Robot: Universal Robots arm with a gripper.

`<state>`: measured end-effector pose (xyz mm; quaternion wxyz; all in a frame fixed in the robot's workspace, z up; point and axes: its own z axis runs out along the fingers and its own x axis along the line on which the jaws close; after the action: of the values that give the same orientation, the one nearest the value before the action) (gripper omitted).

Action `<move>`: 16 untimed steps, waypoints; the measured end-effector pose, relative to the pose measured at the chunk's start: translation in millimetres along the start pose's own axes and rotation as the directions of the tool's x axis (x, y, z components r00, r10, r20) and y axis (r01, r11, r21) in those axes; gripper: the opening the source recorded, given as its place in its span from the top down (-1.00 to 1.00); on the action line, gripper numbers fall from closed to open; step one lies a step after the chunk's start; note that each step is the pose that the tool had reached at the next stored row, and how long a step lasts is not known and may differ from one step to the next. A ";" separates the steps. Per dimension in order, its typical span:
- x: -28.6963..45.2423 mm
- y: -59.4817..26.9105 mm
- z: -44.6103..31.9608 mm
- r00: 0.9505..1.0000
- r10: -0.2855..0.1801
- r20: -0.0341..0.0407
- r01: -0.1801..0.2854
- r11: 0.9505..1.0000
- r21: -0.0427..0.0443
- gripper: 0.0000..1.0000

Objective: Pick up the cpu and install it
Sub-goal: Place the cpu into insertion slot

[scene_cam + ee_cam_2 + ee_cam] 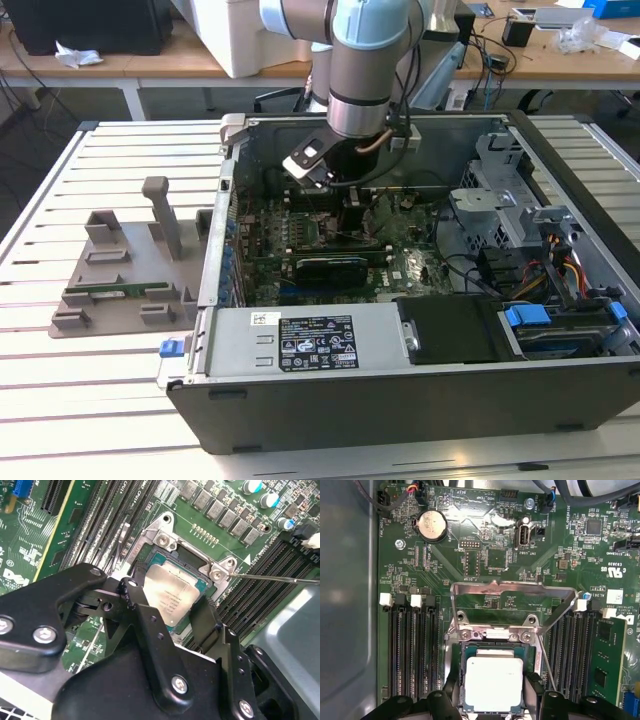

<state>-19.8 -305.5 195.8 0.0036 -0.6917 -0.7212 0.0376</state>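
The cpu (493,677), a flat square chip with a silvery top and thin green edge, lies level in the motherboard socket (496,636). My gripper (493,692) reaches down into the open computer case (400,390) in the exterior view. Its black fingers (145,615) stand open on two opposite sides of the cpu (172,592), not yet gripping it. The socket's metal load plate (515,587) stands swung open behind the chip. A thin retaining lever (275,577) sticks out to one side.
Black memory slots (412,650) flank the socket, and a green memory stick (605,655) sits in one. Cables and a drive cage (500,210) fill the case toward the exterior view's right. A grey fixture tray (120,270) rests on the slatted table to the exterior view's left.
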 end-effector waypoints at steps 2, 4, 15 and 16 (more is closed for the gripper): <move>0.1 0.0 -0.3 1.000 0.000 0.000 0.000 1.000 0.000 -0.25; -0.1 -0.3 -3.9 1.000 0.000 0.001 0.000 1.000 0.000 -0.25; -14.9 -2.0 -14.4 1.000 0.000 0.000 0.000 1.000 0.000 0.40; -15.1 -2.1 -13.8 1.000 -0.001 -0.005 0.001 1.000 -0.001 0.64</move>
<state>-20.5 -320.0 210.4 0.0053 -0.6914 -0.7215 0.0356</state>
